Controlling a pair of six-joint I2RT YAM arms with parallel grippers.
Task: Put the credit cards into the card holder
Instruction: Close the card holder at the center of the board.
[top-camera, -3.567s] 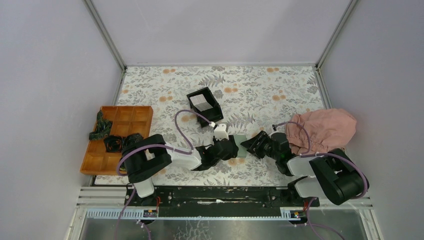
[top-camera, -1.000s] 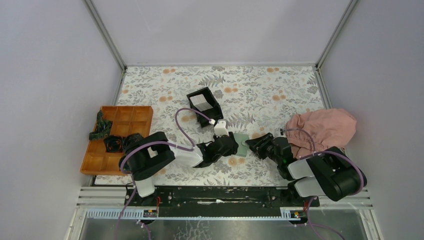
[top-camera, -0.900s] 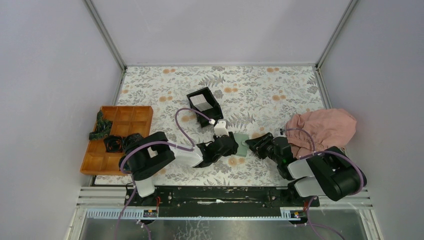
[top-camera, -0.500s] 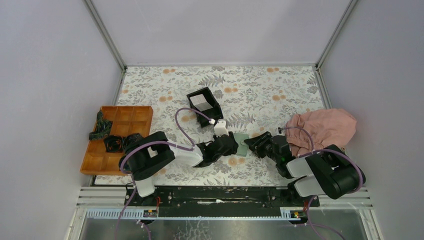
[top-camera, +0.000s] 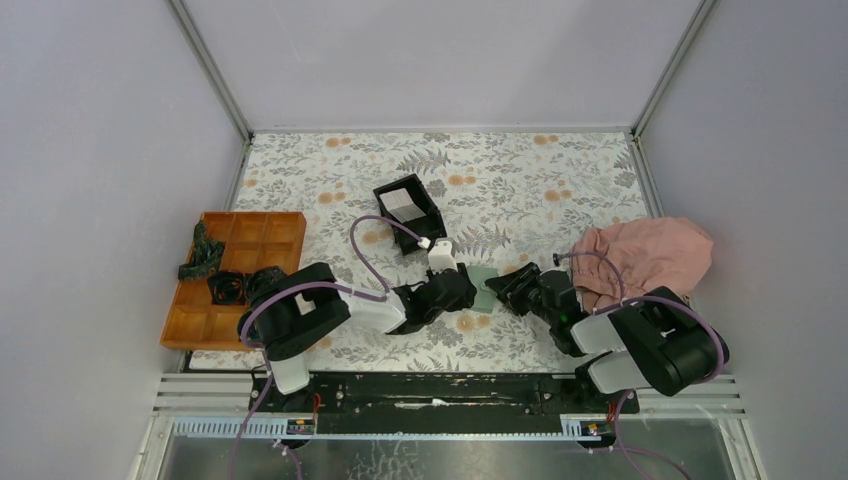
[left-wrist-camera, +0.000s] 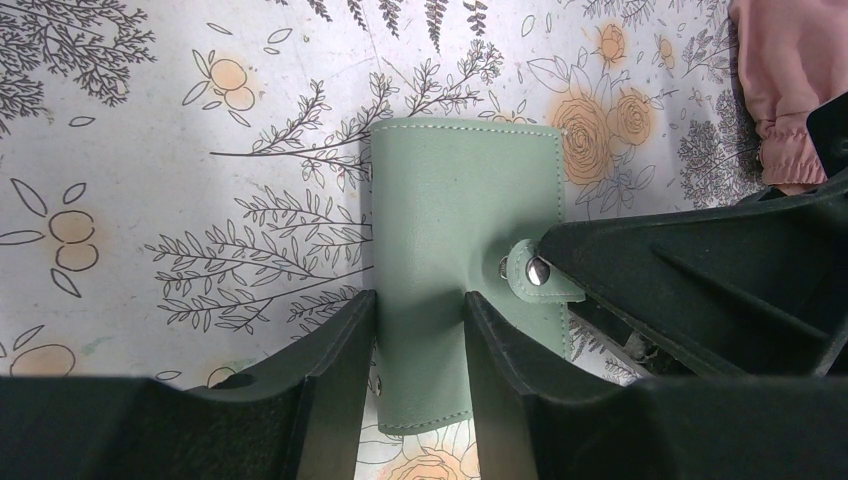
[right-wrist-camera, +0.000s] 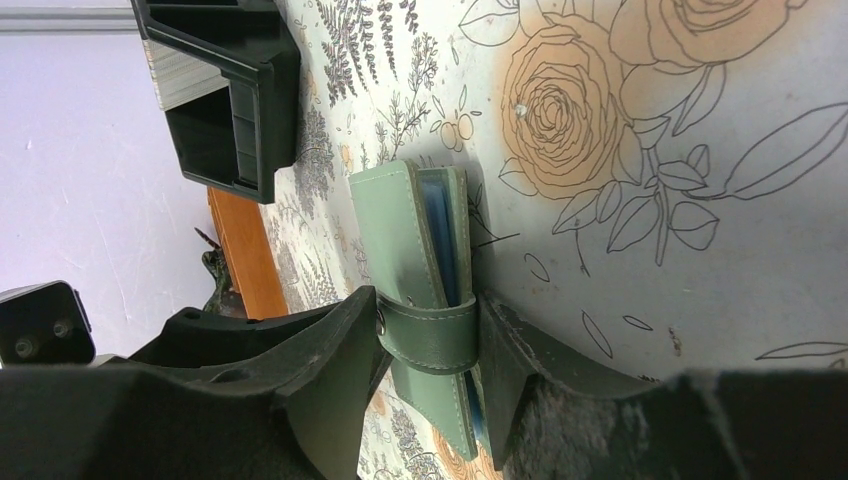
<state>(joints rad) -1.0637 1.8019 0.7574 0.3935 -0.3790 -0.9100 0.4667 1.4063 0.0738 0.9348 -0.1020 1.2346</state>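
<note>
while the left hand (left-wrist-camera: 420, 310) rests on the card holder (left-wrist-camera: 465, 190), the right hand (right-wrist-camera: 428, 310) — pinching its snap strap (right-wrist-camera: 430, 338) — should peel gently sideways.

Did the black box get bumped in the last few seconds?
No. The box sits at the same spot and angle relative to the orange tray.
</note>
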